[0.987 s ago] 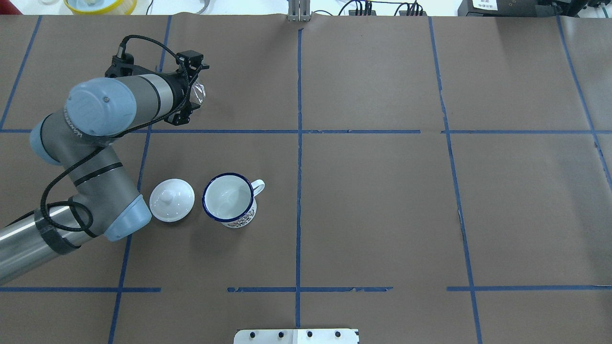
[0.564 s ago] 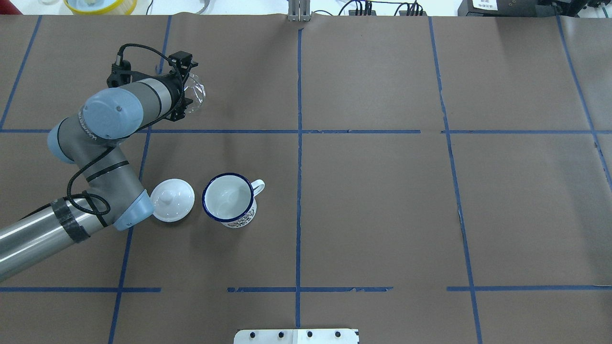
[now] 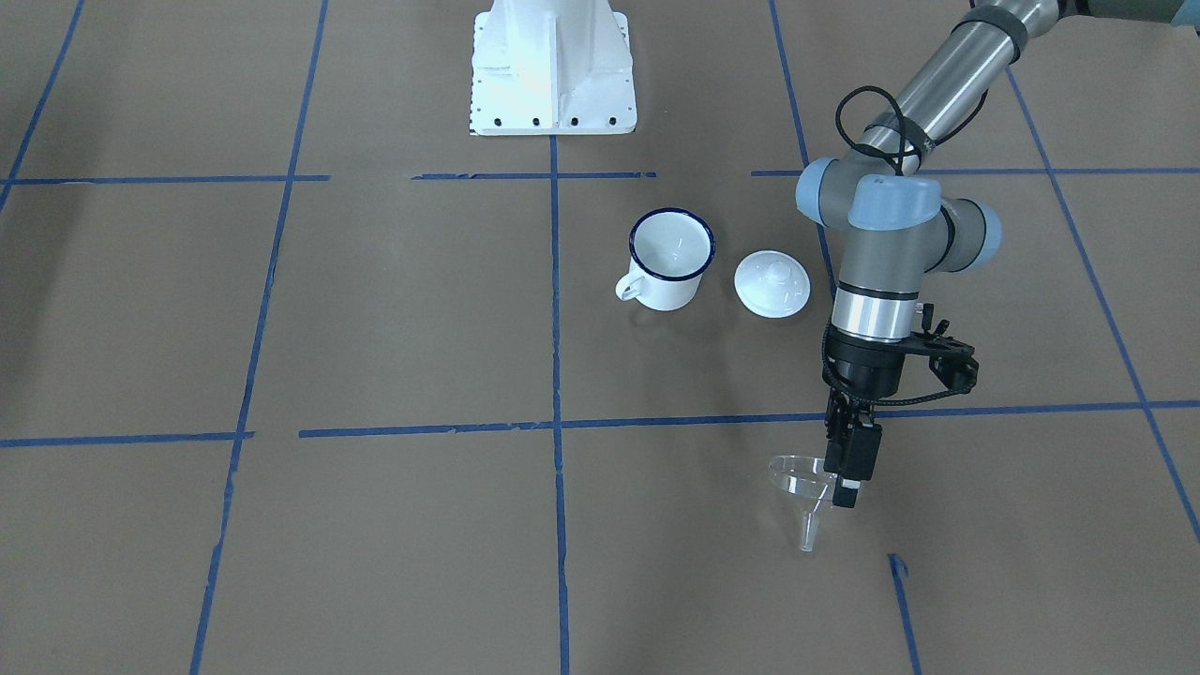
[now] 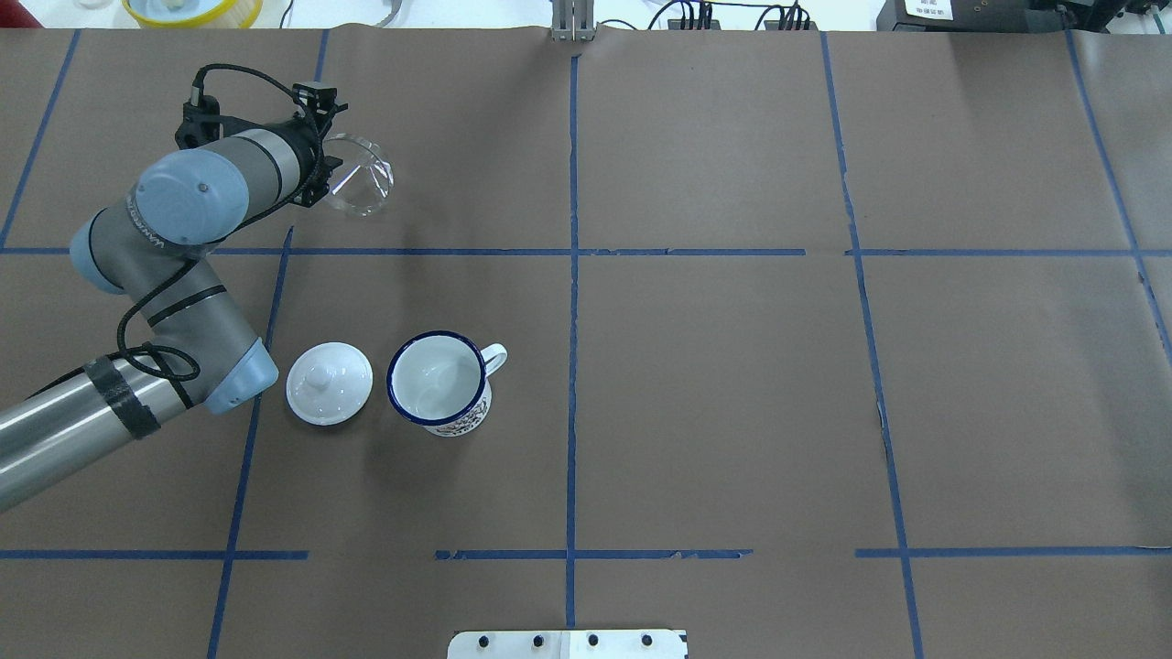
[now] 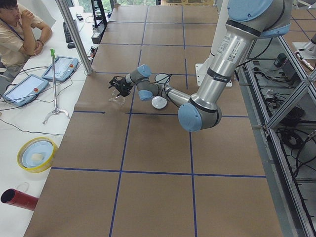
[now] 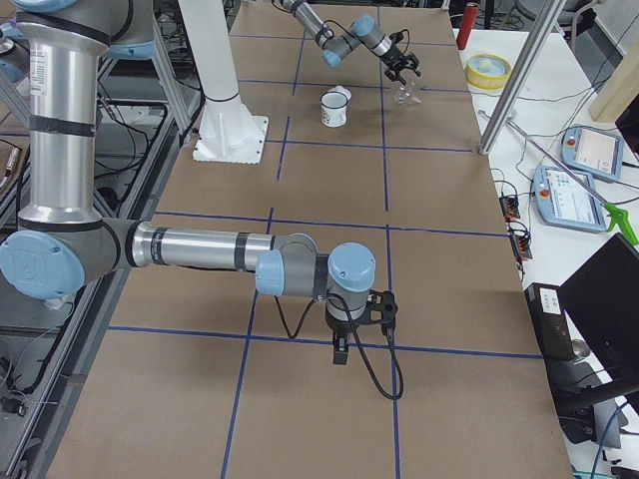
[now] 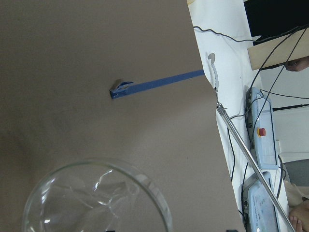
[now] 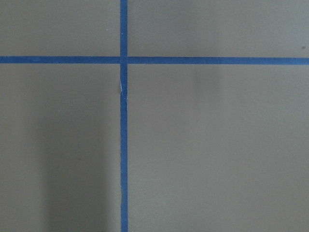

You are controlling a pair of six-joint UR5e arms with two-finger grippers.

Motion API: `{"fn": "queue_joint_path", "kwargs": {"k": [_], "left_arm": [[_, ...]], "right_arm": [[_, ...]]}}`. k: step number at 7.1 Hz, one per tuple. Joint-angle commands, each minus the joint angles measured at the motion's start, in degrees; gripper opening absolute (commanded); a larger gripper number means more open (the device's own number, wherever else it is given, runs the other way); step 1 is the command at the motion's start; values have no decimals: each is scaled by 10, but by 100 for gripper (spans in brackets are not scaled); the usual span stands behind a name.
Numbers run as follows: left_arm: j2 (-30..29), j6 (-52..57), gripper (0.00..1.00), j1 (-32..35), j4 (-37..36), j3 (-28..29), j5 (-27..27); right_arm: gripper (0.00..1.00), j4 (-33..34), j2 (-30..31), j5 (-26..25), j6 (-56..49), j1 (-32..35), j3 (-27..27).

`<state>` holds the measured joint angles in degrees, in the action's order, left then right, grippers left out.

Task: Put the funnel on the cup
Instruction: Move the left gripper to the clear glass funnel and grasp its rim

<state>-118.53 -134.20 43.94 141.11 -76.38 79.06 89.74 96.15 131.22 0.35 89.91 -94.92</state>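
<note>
Clear funnel [image 3: 797, 474], wide cone over thin spout, hangs from left tool [image 3: 844, 492].

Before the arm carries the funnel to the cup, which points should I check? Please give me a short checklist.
1. Left gripper shut on the funnel rim: ok.
2. Funnel spout pointing down: ok.
3. Spout lifted off the table: cannot tell.
4. Cup upright, mouth open: ok.
5. Lid beside the cup, not on it: ok.
6. Right gripper far from the cup: ok.
</note>
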Motion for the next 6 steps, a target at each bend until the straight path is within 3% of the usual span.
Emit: {"fn": "queue_joint_path", "kwargs": {"k": [1, 3, 4, 5, 6], "left_arm": [[-6, 0, 73, 3, 27, 25, -1], [-28, 0, 73, -3, 29, 41, -1], [-30, 0, 54, -3, 33, 41, -1], [-30, 1, 1, -3, 43, 40, -1], [-29, 1, 0, -3, 55, 38, -1]], "right_arm": [[100, 0, 0, 0, 0, 0, 0], [100, 0, 0, 0, 0, 0, 0], [100, 0, 0, 0, 0, 0, 0], [100, 0, 0, 0, 0, 0, 0], [100, 0, 0, 0, 0, 0, 0]]}}
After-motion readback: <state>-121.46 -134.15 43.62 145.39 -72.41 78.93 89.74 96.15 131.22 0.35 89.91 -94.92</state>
